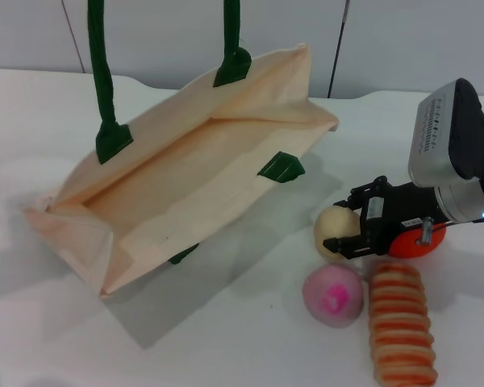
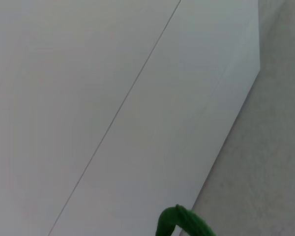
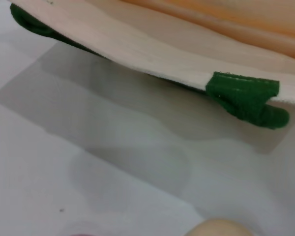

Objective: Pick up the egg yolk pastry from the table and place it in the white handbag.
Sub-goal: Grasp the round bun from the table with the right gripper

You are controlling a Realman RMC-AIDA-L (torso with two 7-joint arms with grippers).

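Head view | one egg yolk pastry [image 1: 335,228] between right pincer [image 1: 353,223] | one white handbag [image 1: 185,169]

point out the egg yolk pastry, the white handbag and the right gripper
egg yolk pastry [image 1: 332,226], head view, its bare upper left side
white handbag [image 1: 226,165], head view, inner fabric wall
right gripper [image 1: 348,219], head view, midway between its black fingertips, around the pastry

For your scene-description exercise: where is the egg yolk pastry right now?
In the head view the egg yolk pastry sits on the table, right of the white handbag, between the right gripper's fingers, just above the pink ball.
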